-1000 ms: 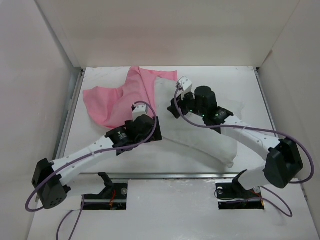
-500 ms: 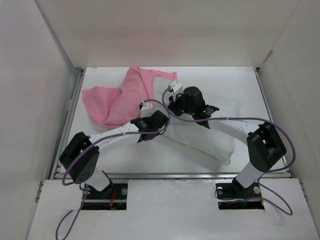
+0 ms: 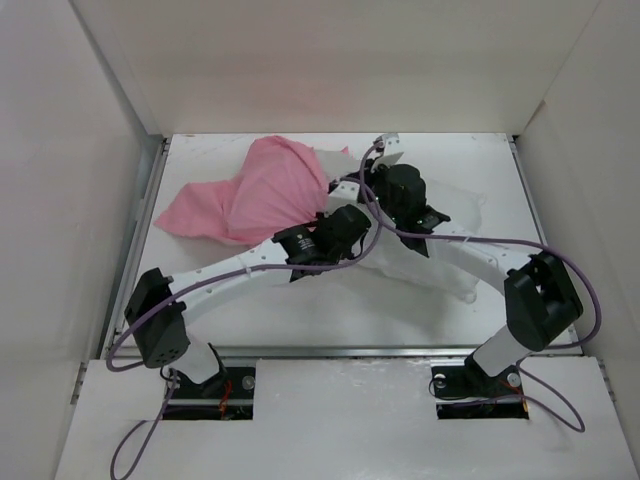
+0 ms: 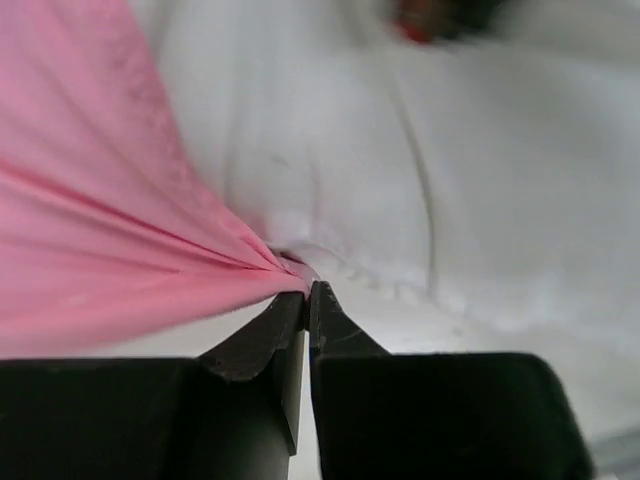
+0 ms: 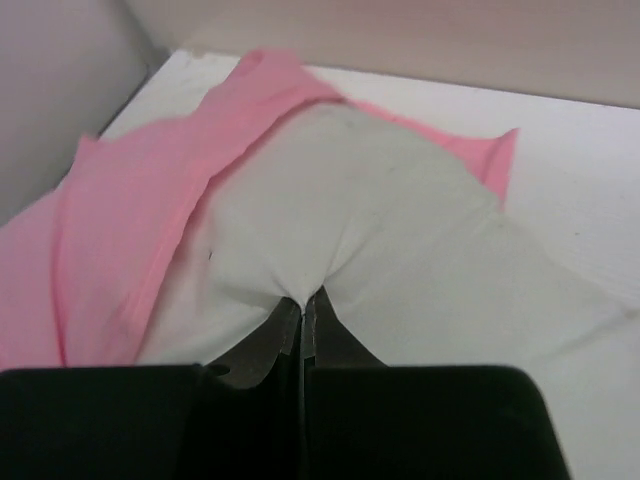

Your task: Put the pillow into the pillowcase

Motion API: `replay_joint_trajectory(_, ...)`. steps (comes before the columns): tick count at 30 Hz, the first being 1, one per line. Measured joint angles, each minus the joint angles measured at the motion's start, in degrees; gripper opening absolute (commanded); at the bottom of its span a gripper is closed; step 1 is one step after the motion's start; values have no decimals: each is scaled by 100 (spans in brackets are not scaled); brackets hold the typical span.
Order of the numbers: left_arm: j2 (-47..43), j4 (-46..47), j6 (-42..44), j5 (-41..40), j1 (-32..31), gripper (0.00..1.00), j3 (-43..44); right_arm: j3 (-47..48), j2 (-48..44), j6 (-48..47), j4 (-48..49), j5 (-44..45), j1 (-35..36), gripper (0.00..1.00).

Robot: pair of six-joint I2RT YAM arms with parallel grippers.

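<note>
The pink pillowcase (image 3: pixel 250 195) lies at the far left, bulging over the far end of the white pillow (image 3: pixel 440 265). The pillow stretches diagonally toward the near right. My left gripper (image 3: pixel 345 218) is shut on the pillowcase's edge; in the left wrist view the pink cloth (image 4: pixel 90 230) fans out tight from the left gripper's tips (image 4: pixel 308 290), with the pillow (image 4: pixel 450 200) right behind. My right gripper (image 3: pixel 352 185) is shut on a pinch of pillow fabric (image 5: pixel 380 220), puckered at the right gripper's tips (image 5: pixel 304 298). The pillowcase (image 5: pixel 120 210) wraps round the pillow's far and left sides.
White walls close the table (image 3: pixel 250 300) in on the left (image 3: pixel 60 200), back (image 3: pixel 340 60) and right (image 3: pixel 590 150). A metal rail (image 3: pixel 140 230) runs along the table's left edge. Both arms cross over the pillow's middle.
Both grippers went from open to shut, the left on the pillowcase, the right on the pillow. Both arms reached farther back, and the pink cloth now bulges over the pillow's far end.
</note>
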Motion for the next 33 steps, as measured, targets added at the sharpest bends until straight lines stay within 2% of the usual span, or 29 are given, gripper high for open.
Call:
replay_joint_trajectory(3, -96, 109, 573, 501, -293, 0, 317, 0, -17, 420, 192, 433, -52, 0)
replay_joint_trajectory(7, -323, 398, 1038, 1392, -378, 2, 376, -11, -46, 905, 387, 741, -44, 0)
replay_joint_trajectory(8, -356, 479, 1088, 1497, -391, 23, 376, -66, -55, 1019, 487, 798, -26, 0)
replay_joint_trajectory(9, -367, 551, 1113, 1558, -400, 28, 376, -157, -76, 1139, 573, 839, -11, 0)
replay_joint_trajectory(10, -367, 616, 1088, 1633, -400, 39, 376, -260, -98, 1252, 640, 863, 17, 0)
replay_joint_trajectory(12, -354, 684, 1051, 1744, -391, 72, 372, -562, -155, 1438, 758, 861, 61, 0)
replay_joint_trajectory(13, -343, 688, 1012, 1799, -374, 100, 372, -737, -188, 1523, 778, 852, 94, 0)
replay_joint_trajectory(14, -332, 691, 981, 1836, -358, 100, 372, -896, -214, 1587, 780, 831, 103, 5)
replay_joint_trajectory(15, -326, 691, 907, 1878, -332, 100, 367, -1038, -245, 1644, 789, 802, 129, 26)
replay_joint_trajectory(16, -323, 688, 870, 1906, -328, 100, 352, -1182, -308, 1705, 815, 782, 151, 42)
replay_joint_trajectory(17, -330, 671, 848, 1910, -304, 100, 330, -1305, -402, 1740, 815, 772, 170, 53)
replay_joint_trajectory(18, -339, 632, 837, 1902, -295, 100, 326, -1392, -533, 1742, 807, 752, 181, 72)
replay_joint_trajectory(22, -544, 341, 787, 1589, -282, 100, 328, -1458, -1252, 1510, 605, 850, 190, 100)
replay_joint_trajectory(25, -824, 142, 752, 1331, 26, 100, 433, -1095, -1628, 1088, 203, 999, 157, 100)
replay_joint_trajectory(27, -879, 74, 732, 1237, 555, 100, 667, -568, -1572, 791, -160, 990, 85, 100)
replay_joint_trajectory(31, -501, 39, 769, 1132, 1790, 100, 1379, 514, -1082, 140, -916, 643, -321, 100)
replay_joint_trajectory(33, -101, 39, 855, 1167, 2253, 100, 1825, 1084, -638, -284, -1432, 131, -592, 100)
